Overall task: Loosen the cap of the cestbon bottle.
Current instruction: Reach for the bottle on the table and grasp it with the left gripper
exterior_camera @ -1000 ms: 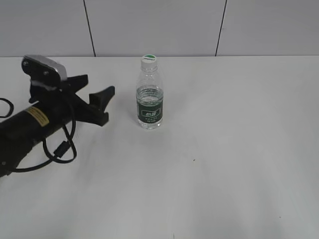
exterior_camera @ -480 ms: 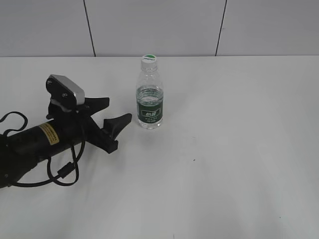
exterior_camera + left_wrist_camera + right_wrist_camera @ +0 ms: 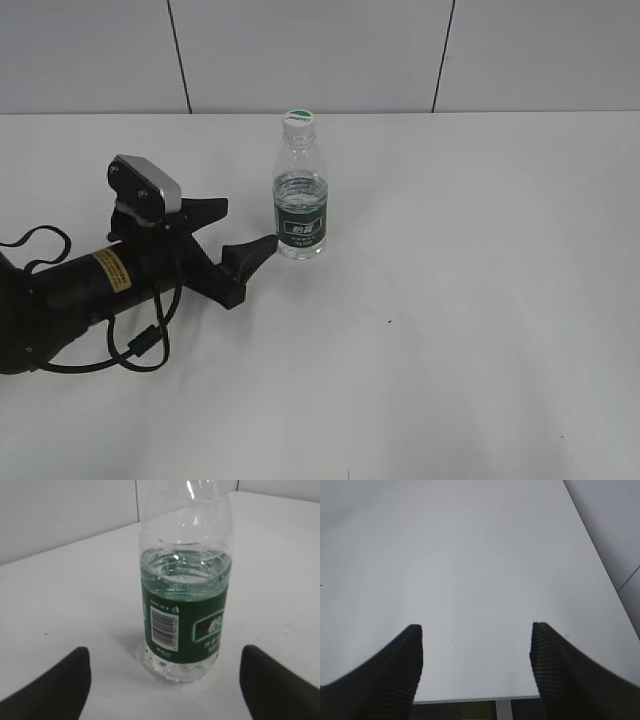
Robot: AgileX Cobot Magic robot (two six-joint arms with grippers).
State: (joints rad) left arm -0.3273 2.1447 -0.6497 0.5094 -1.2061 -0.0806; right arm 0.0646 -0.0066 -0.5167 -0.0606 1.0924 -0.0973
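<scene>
My left pincer [image 3: 243,233] has slid in, spread wide, seemingly just short of the bottle [image 3: 300,205] on the tabletop [image 3: 450,300], cap [image 3: 299,122] untouched; right pincer [image 3: 476,665] idles open.

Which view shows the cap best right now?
The exterior view: the cap is fully visible, white with a green mark, sitting on the upright bottle. The left wrist view cuts the bottle off at the neck, so no cap shows between the open left gripper. The right wrist view shows only bare table.
</scene>
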